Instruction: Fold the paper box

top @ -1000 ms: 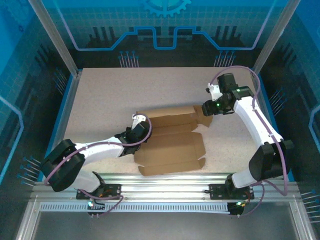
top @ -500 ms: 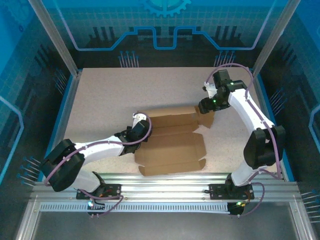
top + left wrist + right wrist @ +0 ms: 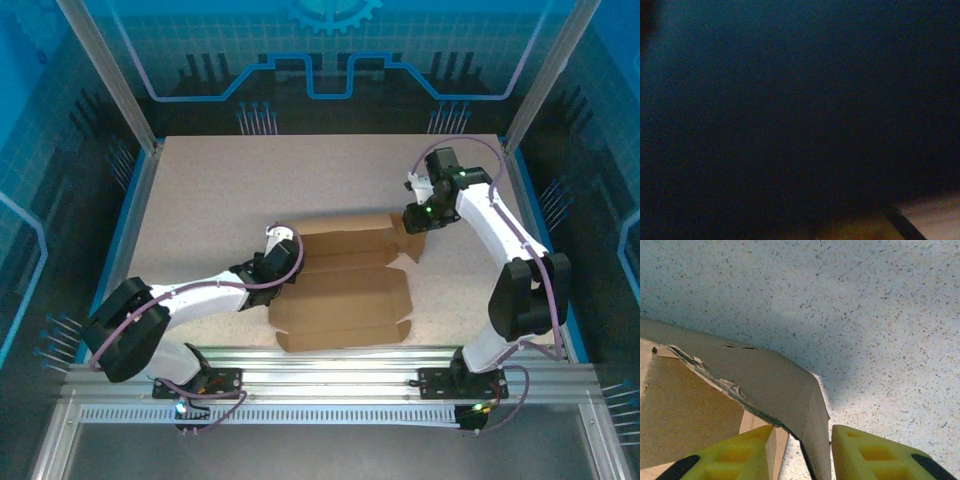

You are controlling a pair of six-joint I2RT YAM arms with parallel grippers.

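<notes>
My right gripper (image 3: 801,435) stands part open, its yellow fingers (image 3: 875,452) on either side of a raised flap of the paper box (image 3: 775,385), not yet pinching it. Beyond the flap lies the speckled table (image 3: 865,305). My left gripper (image 3: 278,258) sits low against the box's other end; whether it grips I cannot tell

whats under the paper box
The speckled table shows all around the paper box; what lies beneath its flat panels is covered. At the right end effector one flap is lifted, with shadowed bare table beyond it.
</notes>
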